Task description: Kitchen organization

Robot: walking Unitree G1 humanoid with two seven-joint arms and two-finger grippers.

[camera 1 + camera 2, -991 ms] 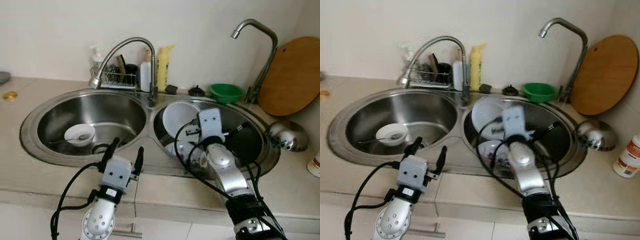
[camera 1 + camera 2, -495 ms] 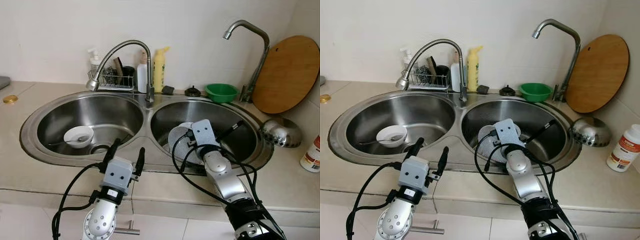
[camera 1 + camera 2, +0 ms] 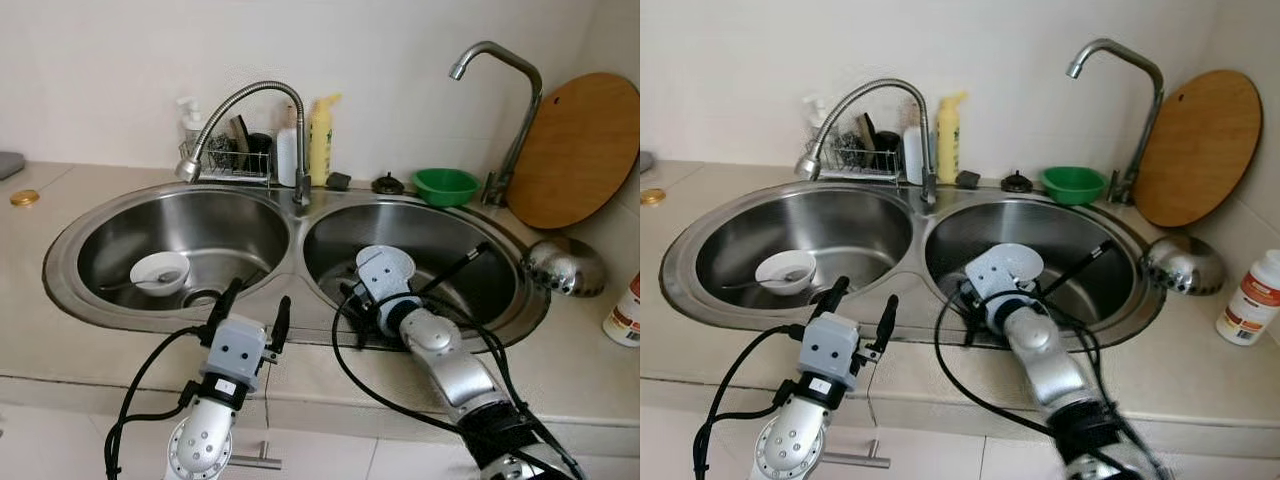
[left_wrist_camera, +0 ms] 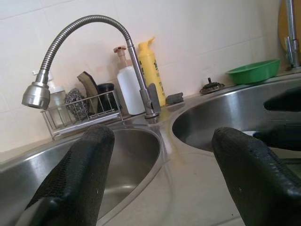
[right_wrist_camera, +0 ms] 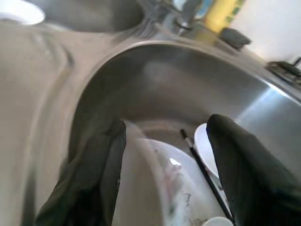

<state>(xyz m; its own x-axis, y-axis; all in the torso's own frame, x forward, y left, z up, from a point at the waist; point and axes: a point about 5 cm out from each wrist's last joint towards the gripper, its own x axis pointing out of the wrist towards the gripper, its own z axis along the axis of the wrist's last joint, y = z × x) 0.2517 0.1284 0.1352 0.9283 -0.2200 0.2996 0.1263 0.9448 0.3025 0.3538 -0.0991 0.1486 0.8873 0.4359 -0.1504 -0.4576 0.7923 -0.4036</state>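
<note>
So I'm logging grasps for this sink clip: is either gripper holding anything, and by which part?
The left gripper is open and holds nothing. The right gripper straddles the rim of a white plate in the right basin; whether it grips cannot be told.

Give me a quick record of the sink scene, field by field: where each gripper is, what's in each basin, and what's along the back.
left gripper: jaws open, above the sink's front rim
right gripper: jaws open, down in the right basin over white dishes
left basin: white bowl
back ledge: yellow bottle, green bowl, wire rack
right counter: wooden board, steel bowl
</note>
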